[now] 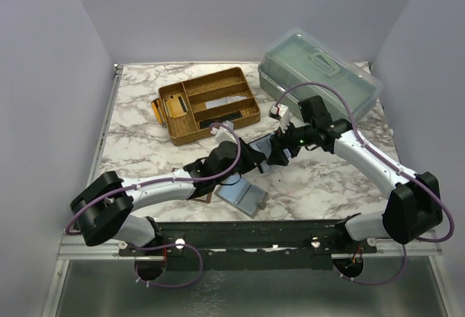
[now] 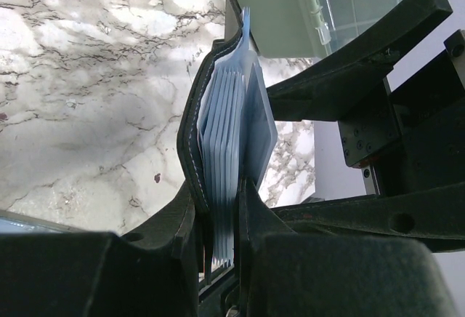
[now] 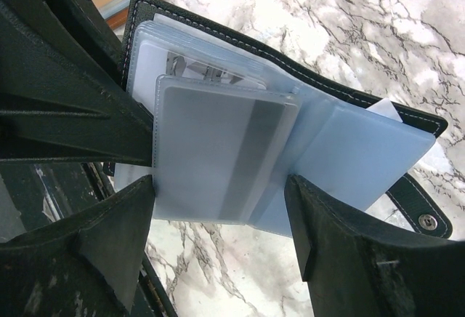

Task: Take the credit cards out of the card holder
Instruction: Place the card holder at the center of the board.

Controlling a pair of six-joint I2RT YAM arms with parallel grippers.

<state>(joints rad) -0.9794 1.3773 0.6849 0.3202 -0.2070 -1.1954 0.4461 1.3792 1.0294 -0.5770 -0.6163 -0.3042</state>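
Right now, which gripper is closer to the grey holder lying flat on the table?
Left. The left gripper, clamped on the card holder, sits just behind the grey holder; the right gripper is farther back and rightward.

Left pincer (image 2: 218, 219) clamped tight, right pincer (image 3: 221, 186) spread wide, tips meeting.

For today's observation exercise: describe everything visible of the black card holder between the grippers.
The card holder is a black stitched bifold, leather-like, open, with blue-grey translucent sleeves fanned out and a snap strap tab. The left gripper clamps one end above the marble table; the right gripper straddles the front sleeve holding a striped credit card.
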